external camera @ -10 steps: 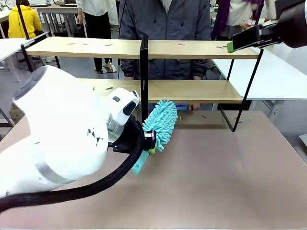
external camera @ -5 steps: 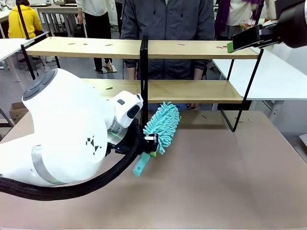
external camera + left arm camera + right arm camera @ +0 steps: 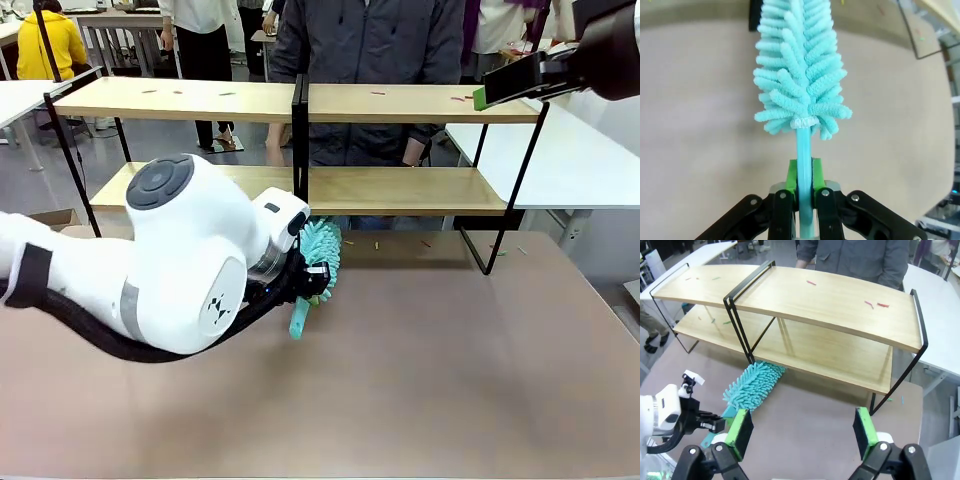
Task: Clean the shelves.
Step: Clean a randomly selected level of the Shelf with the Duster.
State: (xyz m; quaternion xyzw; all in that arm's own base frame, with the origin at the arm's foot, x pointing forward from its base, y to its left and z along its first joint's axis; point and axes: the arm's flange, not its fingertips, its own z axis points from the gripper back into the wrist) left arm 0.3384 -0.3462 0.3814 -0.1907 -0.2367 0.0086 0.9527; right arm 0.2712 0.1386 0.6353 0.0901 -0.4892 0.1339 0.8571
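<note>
Left gripper (image 3: 804, 175): clamped on teal duster (image 3: 799, 75) handle, fluffy head beside central post of shelves (image 3: 400, 188).
Right gripper (image 3: 801, 432): jaws wide apart, nothing held.

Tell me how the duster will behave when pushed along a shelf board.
The duster has a head of soft fluffy loops, so it will probably squash against the shelves rather than scrape. Its thin handle looks light and may flex. The left gripper pinches that smooth handle, so it might twist sideways.
</note>
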